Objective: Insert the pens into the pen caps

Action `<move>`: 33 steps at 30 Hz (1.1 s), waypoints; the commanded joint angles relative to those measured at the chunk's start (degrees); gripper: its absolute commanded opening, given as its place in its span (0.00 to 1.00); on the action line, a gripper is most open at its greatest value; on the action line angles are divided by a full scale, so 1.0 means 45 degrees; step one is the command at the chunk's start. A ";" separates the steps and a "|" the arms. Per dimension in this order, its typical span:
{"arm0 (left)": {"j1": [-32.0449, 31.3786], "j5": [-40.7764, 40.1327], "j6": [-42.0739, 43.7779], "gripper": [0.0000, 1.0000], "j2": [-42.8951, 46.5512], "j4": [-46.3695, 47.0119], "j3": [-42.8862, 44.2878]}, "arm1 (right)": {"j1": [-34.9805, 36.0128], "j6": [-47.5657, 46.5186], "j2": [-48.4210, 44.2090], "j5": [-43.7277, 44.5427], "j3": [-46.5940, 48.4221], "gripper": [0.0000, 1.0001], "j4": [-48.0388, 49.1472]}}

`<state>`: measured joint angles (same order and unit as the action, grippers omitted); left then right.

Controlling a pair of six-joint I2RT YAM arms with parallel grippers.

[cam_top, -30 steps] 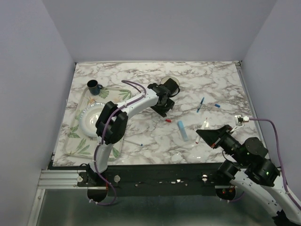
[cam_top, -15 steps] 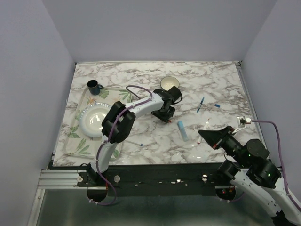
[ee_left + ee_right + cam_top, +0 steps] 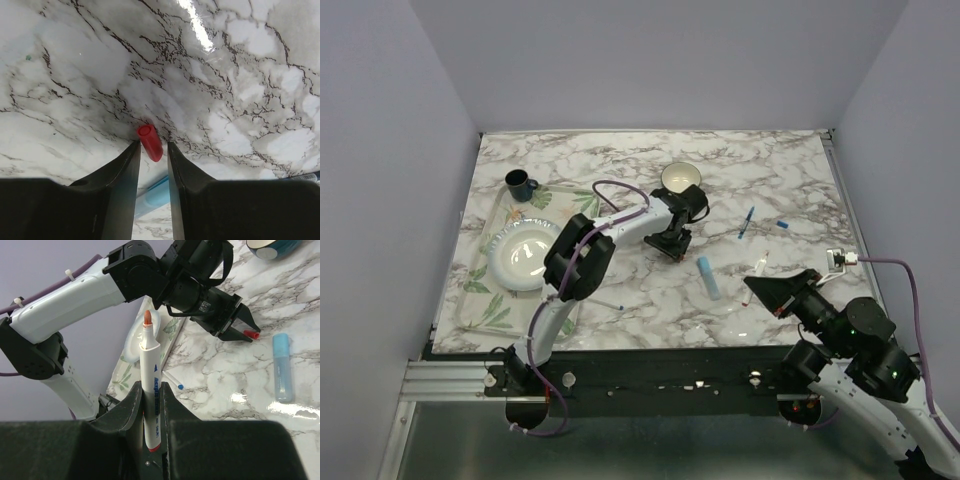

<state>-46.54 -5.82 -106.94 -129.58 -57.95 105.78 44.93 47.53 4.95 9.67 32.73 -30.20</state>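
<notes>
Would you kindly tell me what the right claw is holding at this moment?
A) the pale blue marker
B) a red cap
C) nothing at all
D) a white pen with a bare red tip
D: the right wrist view shows the right claw clamped on a white pen that stands upright with its red tip uncovered, while the pale blue marker lies on the table.

A leaf-print tray (image 3: 490,310) is lying at the marble counter's (image 3: 770,170) left, carrying a white plate (image 3: 523,255) and dark mug (image 3: 519,184); a bowl (image 3: 678,177) is sitting mid-counter.

Marble table (image 3: 790,160), tray (image 3: 485,312), bowl (image 3: 678,177), marker (image 3: 708,277), red cap (image 3: 150,142)
</notes>
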 commanded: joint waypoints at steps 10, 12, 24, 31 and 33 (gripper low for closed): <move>-0.0048 -0.1284 0.0813 0.00 0.1528 0.0238 -0.2820 | 0.0036 -0.0152 0.0013 0.0234 0.0305 0.01 -0.0438; -0.0047 -0.1381 0.1706 0.00 0.1976 0.0553 -0.3230 | 0.0036 -0.0035 0.0072 0.0137 0.0149 0.01 -0.0400; -0.0340 -0.0818 0.8855 0.00 0.7984 0.6054 -0.6348 | 0.0016 -0.0423 0.0598 -0.3236 -0.2347 0.01 0.2565; -0.0321 0.4490 1.0854 0.00 1.1858 1.5279 -1.0709 | 0.0016 -0.0854 0.1300 -0.5390 -0.3211 0.01 0.5770; -0.0321 0.5316 1.0484 0.00 1.2444 1.6060 -1.1102 | 0.0016 -0.0990 0.1671 -0.5857 -0.3192 0.01 0.6473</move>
<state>-47.75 2.81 -63.86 -77.87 -10.72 62.30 44.93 45.47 10.11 -8.69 18.63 -13.41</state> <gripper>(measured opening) 0.022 0.208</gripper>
